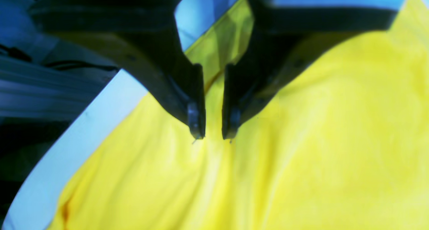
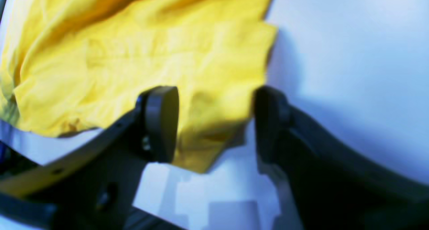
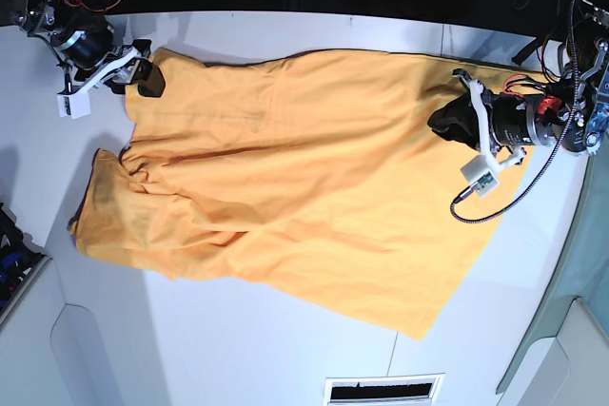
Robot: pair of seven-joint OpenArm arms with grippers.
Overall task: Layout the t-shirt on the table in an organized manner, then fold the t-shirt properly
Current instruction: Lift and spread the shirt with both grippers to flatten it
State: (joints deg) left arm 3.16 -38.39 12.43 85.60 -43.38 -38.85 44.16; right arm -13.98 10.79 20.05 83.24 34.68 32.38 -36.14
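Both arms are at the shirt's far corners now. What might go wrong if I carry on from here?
1. The right tool stands open around a corner of the t-shirt; closing may catch only a thin edge that slips out.
2. The left tool, jaws narrow, hovers above the cloth near the table edge; pulling there could drag fabric over it.
3. The sleeve end lies bunched and creased; folding now would trap those wrinkles.

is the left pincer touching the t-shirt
Not touching. The left wrist view shows the left pincer with both tips above the t-shirt, nothing between them.
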